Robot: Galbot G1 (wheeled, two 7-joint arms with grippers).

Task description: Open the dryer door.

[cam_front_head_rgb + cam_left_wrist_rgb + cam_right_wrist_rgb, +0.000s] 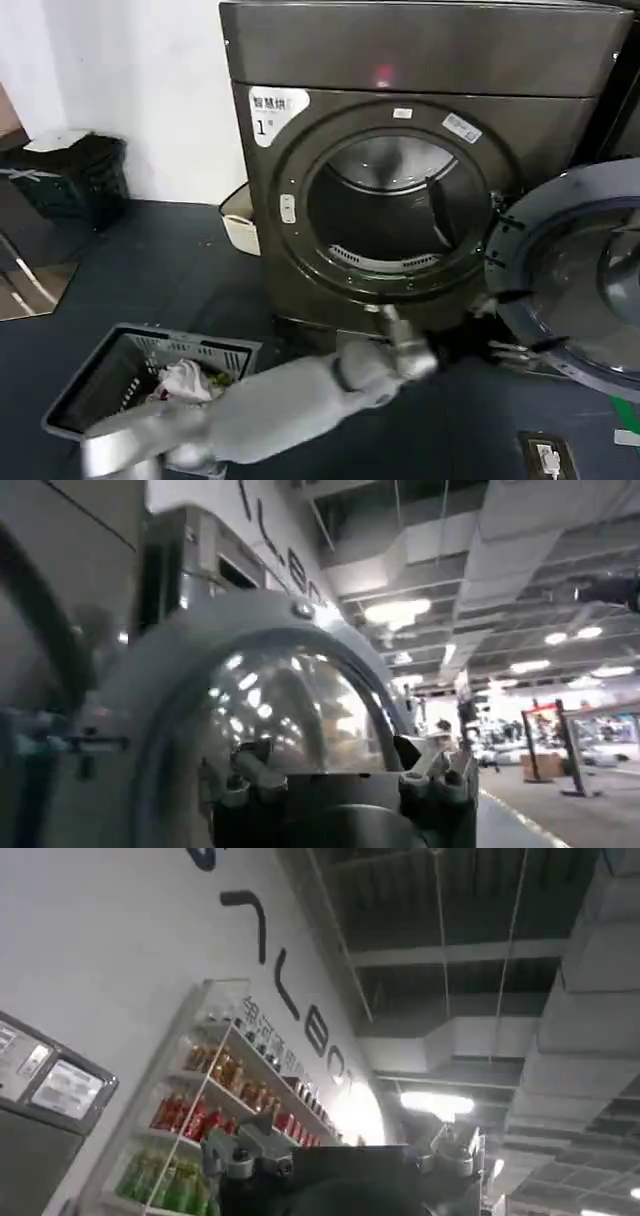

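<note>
Item one, the dryer door (575, 290): large round door, grey plastic inner side facing me around a clear domed glass centre. I see it swung well out to the right of the machine on its hinge, clear of the opening. In the left wrist view the same door (260, 710) sits close in front of the camera, dome and grey surround facing the lens.

Item two, the dryer (420, 170): big dark grey-brown metal front-loader with a white "1" label at upper left of its front and a pink light on the top panel. Its round drum opening is fully exposed, with the drum's inside visible.

Item three, my left gripper (395, 330): on the end of the grey arm reaching across from lower left, low before the dryer's front, just below the opening and near the door's hinge side. In the left wrist view its fingers (250, 775) stand apart with nothing between them, the gripper (340, 780) wide and empty.

Item four, my right gripper (345, 1153): pointed up toward a wall shelf of bottled drinks (230, 1118) and the ceiling; its fingers stand apart, holding nothing.

Item five, surroundings: a grey slatted plastic laundry basket (90, 385) with clothes on the dark floor at lower left.

Status, as I judge it: the opening is done; all that seems left is drawing the left arm away.
</note>
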